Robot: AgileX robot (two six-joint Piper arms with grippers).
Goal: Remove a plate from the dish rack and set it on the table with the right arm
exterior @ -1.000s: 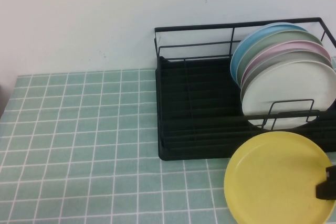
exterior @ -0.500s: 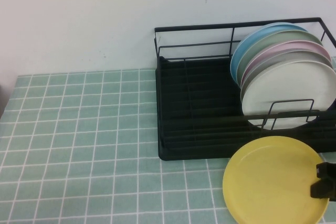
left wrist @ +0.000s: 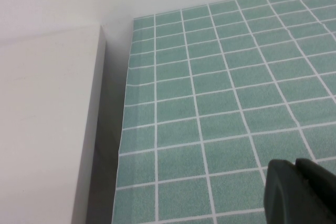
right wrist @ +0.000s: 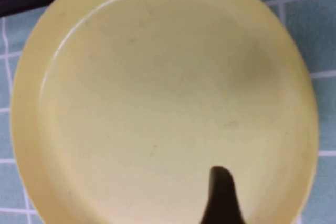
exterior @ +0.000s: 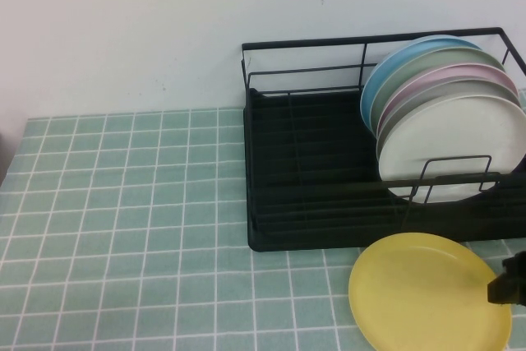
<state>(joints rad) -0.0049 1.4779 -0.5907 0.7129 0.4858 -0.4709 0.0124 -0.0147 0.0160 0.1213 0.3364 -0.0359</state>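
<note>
The yellow plate [exterior: 429,292] lies flat on the green tiled table [exterior: 123,203], just in front of the black wire dish rack [exterior: 304,170]. It fills the right wrist view [right wrist: 157,103]. My right gripper [exterior: 505,281] is at the plate's right rim, near the picture's edge. One dark finger [right wrist: 223,198] shows above the plate's inner rim; the other is hidden. The jaws stand open and the plate rests on the tiles. My left gripper [left wrist: 294,169] hangs shut over bare tiles near the table's left edge, out of the high view.
Blue, green, pink and white plates [exterior: 448,121] stand on edge in the rack's right half; its left half holds none. A white wall runs behind the table. A white block [left wrist: 47,129] borders the table's left edge.
The yellow plate has come down from a tilt and now lies flat on the tiles. The right gripper has let go of it and sits slightly higher at the rim.
</note>
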